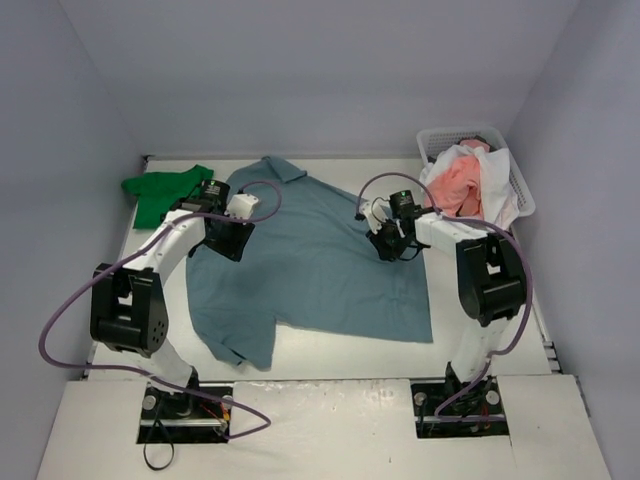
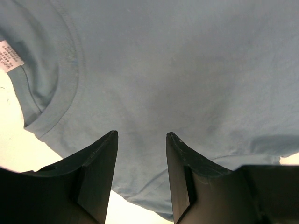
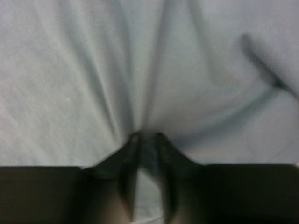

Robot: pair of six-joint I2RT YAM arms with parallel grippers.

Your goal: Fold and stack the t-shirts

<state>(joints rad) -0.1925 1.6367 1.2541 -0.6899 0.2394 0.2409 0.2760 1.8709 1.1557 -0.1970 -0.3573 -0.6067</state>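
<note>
A light blue t-shirt (image 1: 320,270) lies spread open across the middle of the desk (image 1: 330,348). Its neck opening is toward 10 o'clock and one sleeve reaches out toward 7 o'clock.

The left gripper (image 1: 230,238) sits at the shirt's 9 o'clock side. In its wrist view the two dark fingers (image 2: 100,168) stand spread apart over the cloth just below the collar (image 2: 60,79) and hold nothing. A white label (image 2: 10,55) shows inside the neck. Bare desk is visible past the shirt's edge at 8 o'clock in that view.

The right gripper (image 1: 385,243) is at the shirt's 3 o'clock side, low on the fabric. Its wrist view is blurred. The fingertips (image 3: 135,138) are drawn nearly together there, and creases in the blue cloth fan out from them toward 11, 12 and 2 o'clock. It reads as pinching a small fold of the light blue t-shirt.

A bright green t-shirt (image 1: 160,192) lies flat at the desk's 10 o'clock corner, just beside the blue one and close to the left arm. At 2 o'clock a white mesh basket (image 1: 522,192) holds a salmon pink t-shirt (image 1: 462,185) and a white t-shirt (image 1: 446,160). Both are bunched, and they spill over the basket's rim near the right arm.
</note>
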